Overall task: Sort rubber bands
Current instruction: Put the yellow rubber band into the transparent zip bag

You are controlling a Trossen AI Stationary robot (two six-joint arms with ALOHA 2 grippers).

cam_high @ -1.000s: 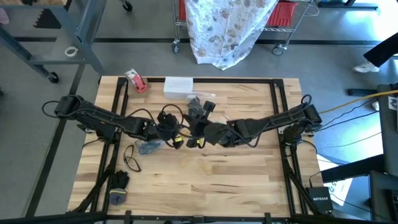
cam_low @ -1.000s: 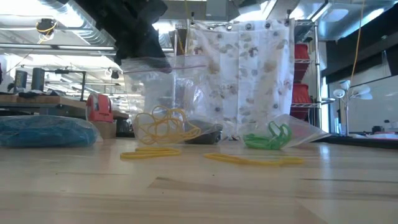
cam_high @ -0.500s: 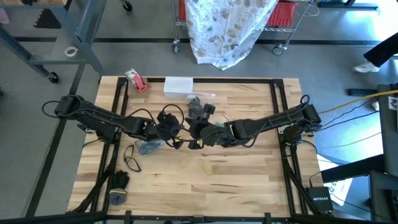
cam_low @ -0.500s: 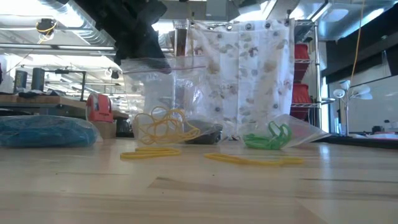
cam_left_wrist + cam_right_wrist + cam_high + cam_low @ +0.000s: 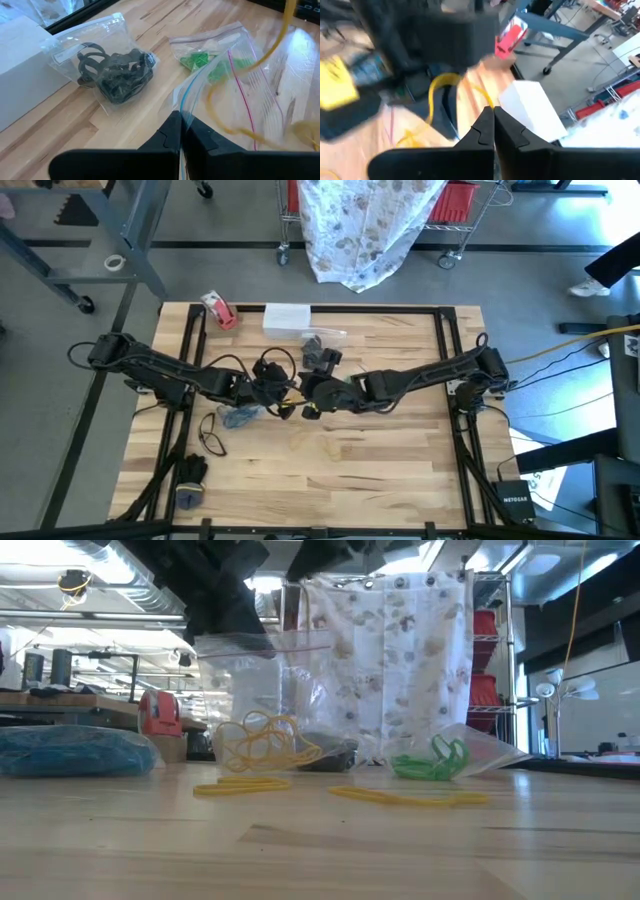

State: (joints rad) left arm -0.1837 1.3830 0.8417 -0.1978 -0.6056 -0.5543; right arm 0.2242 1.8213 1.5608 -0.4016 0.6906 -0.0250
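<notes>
- One readable text: white lettering on a small black box (image 5: 515,502) that sits just past the table's (image 5: 400,470) near right corner in the high view. It seems to spell "NETGEAR", though the letters are too small to be sure.
- Nothing on the table itself bears legible print.

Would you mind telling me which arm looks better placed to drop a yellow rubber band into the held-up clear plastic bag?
Probably the right. The left gripper is shut on the clear plastic bag, holding it up. The right gripper is shut on a yellow rubber band, close beside that bag.
</notes>
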